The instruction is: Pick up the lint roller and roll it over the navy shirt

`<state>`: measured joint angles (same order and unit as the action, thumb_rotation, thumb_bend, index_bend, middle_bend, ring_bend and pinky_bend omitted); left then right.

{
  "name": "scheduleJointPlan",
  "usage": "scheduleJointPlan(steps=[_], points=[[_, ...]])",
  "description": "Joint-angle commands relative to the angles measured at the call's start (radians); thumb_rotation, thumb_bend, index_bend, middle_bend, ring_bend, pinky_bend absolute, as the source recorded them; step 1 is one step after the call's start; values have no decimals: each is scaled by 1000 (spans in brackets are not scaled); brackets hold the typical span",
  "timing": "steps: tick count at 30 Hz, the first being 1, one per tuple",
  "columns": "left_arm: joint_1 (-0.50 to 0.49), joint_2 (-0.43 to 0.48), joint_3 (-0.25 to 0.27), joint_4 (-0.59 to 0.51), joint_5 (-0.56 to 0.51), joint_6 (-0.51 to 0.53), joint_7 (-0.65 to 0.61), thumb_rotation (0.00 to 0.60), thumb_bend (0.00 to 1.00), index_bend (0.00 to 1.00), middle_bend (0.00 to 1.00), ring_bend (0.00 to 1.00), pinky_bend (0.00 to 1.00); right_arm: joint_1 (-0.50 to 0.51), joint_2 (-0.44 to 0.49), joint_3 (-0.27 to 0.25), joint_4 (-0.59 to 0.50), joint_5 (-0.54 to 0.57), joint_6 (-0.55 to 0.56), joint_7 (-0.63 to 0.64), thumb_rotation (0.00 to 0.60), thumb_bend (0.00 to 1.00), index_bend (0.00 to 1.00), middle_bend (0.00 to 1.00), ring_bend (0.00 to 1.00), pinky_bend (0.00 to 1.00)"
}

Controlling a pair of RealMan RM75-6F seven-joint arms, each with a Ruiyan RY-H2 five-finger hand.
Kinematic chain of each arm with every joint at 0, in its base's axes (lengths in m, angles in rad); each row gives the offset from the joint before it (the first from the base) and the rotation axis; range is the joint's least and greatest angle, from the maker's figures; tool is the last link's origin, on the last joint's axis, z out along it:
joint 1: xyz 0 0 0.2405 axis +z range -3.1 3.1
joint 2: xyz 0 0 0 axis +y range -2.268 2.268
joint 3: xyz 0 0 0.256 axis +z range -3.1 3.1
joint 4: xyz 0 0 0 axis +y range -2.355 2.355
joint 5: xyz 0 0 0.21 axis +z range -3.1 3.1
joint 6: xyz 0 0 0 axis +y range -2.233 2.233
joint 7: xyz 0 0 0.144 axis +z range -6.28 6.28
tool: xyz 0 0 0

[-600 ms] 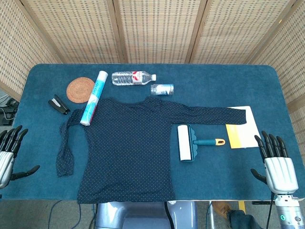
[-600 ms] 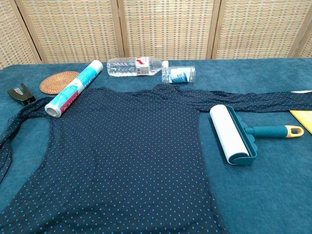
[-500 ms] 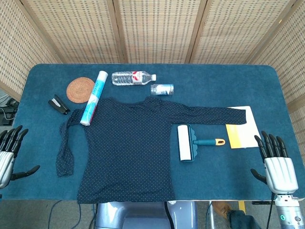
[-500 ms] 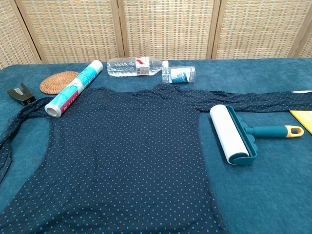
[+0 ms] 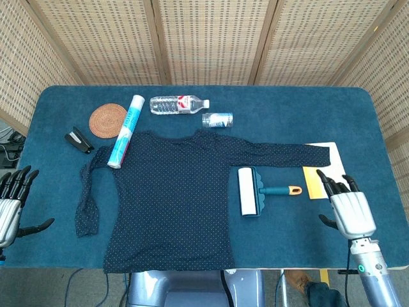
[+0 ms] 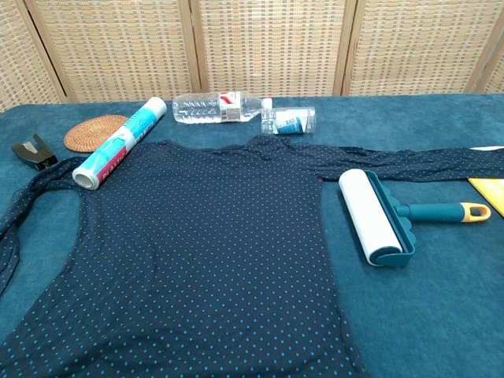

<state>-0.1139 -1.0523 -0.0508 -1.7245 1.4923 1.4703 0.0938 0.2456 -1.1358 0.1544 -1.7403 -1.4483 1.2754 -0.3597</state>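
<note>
The navy dotted shirt [image 5: 172,198] [image 6: 197,252] lies flat across the table's middle, one sleeve stretched to the right. A lint roller [image 5: 252,192] [image 6: 378,216] with a white roll, teal frame and yellow-tipped handle lies just right of the shirt's body, handle pointing right. My right hand [image 5: 346,210] hovers open over the table right of the handle's tip, fingers spread, holding nothing. Open as well, my left hand [image 5: 11,204] sits at the far left edge, off the table. Neither hand shows in the chest view.
At the back lie a cork coaster [image 5: 108,119], a plastic-wrap roll [image 5: 125,130], a water bottle [image 5: 179,104] and a small jar [image 5: 217,119]. A black stapler [image 5: 78,140] sits at the left. White paper [image 5: 335,167] and a yellow pad [image 5: 314,183] lie by the right hand.
My right hand has moved up and to the left, closer to the roller's handle. The left hand has barely shifted. Nothing on the table moved.
</note>
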Motion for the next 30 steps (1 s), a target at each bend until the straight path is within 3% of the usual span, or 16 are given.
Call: scheduleJointPlan(steps=[1, 7, 13, 20, 30], points=[[-3, -4, -4, 1, -9, -5, 4, 600, 0, 0, 0, 0, 0, 145, -21, 67, 11, 152, -178, -100, 600, 0, 0, 947, 992, 998], [-9, -7, -10, 1, -27, -18, 15, 600, 0, 0, 0, 0, 0, 222, -103, 80, 71, 273, -255, -180, 600, 0, 18, 1000, 1000, 1000], [-14, -13, -16, 5, -43, -25, 20, 600, 0, 0, 0, 0, 0, 279, -176, 72, 153, 342, -309, -209, 600, 8, 234, 1000, 1000, 1000], [-19, -15, -20, 7, -57, -36, 23, 600, 0, 0, 0, 0, 0, 315, -244, 46, 213, 389, -340, -227, 600, 203, 320, 1000, 1000, 1000], [-21, -16, -20, 5, -57, -35, 24, 600, 0, 0, 0, 0, 0, 352, -344, 14, 314, 403, -327, -275, 600, 307, 358, 1000, 1000, 1000]])
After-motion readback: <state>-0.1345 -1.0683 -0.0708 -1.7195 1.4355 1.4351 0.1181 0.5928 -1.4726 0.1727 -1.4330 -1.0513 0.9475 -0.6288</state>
